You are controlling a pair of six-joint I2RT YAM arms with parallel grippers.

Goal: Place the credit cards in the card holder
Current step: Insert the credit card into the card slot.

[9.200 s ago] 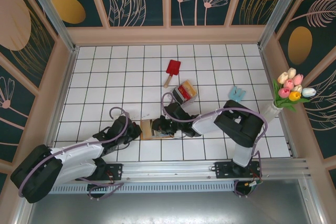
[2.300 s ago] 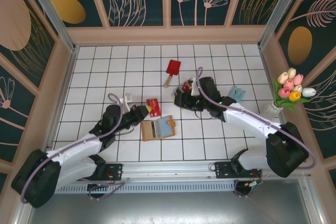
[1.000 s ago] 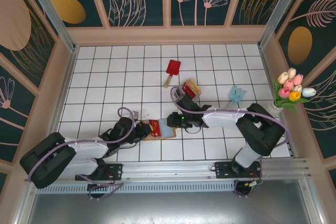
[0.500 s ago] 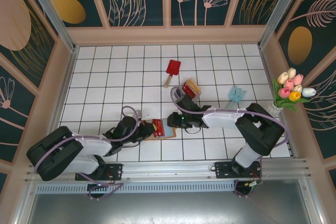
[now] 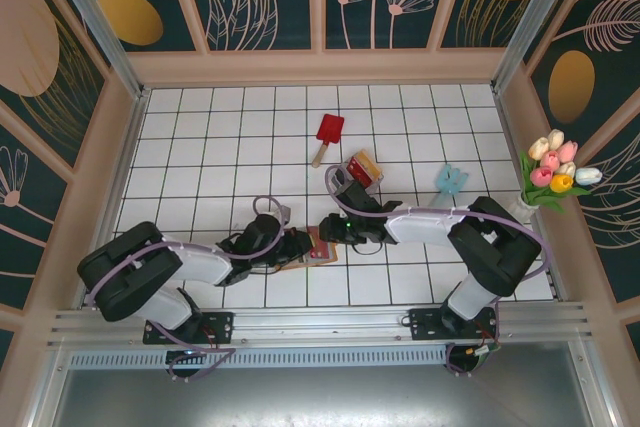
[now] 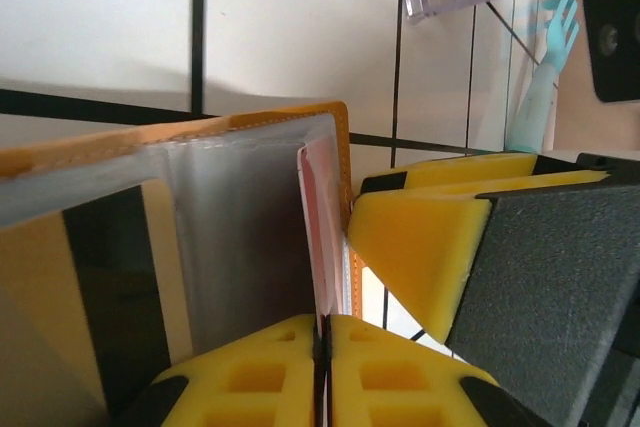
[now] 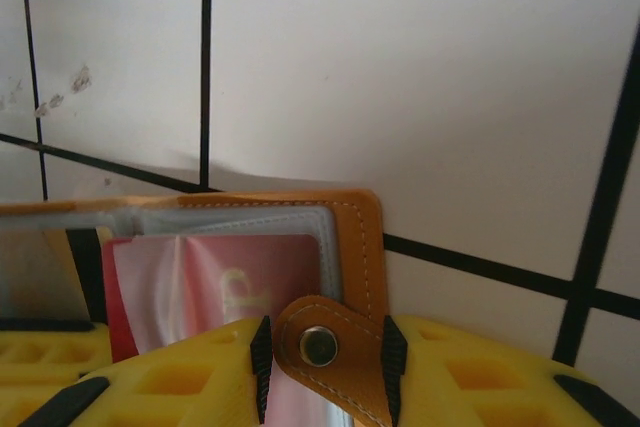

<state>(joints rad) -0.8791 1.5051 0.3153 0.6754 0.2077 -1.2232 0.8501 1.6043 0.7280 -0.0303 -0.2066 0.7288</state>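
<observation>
As seen from the left wrist, left gripper (image 6: pixel 322 332): clamped shut on the near edge of the red card (image 6: pixel 322 237), yellow pads (image 6: pixel 240 377) pressed to both faces.
Red card: edge-on and upright, rising straight out from between those pads, far end tucked into the clear sleeve of the card holder (image 6: pixel 200 129). From the right wrist, seen flat behind that sleeve, just left of the stitched orange edge.
Right gripper (image 7: pixel 325 347): closed on the card holder's snap tab, a yellow finger (image 7: pixel 170 387) touching it on each side. From the left wrist, seen pressed against the holder's corner just right of the card.
Card holder: lying open on the white tiled table (image 5: pixel 200 147), between the two grippers and touched by both.
Clear box (image 5: pixel 372 179): beyond the right gripper, apart from the holder, with other cards (image 5: pixel 360 165) inside, red and yellow showing.
Red paddle (image 5: pixel 328 132): farther back, near the box.
Teal hand-shaped tool (image 5: pixel 450 179): right of the box, well apart from the holder.
Tulips (image 5: pixel 555 169): against the right wall.
</observation>
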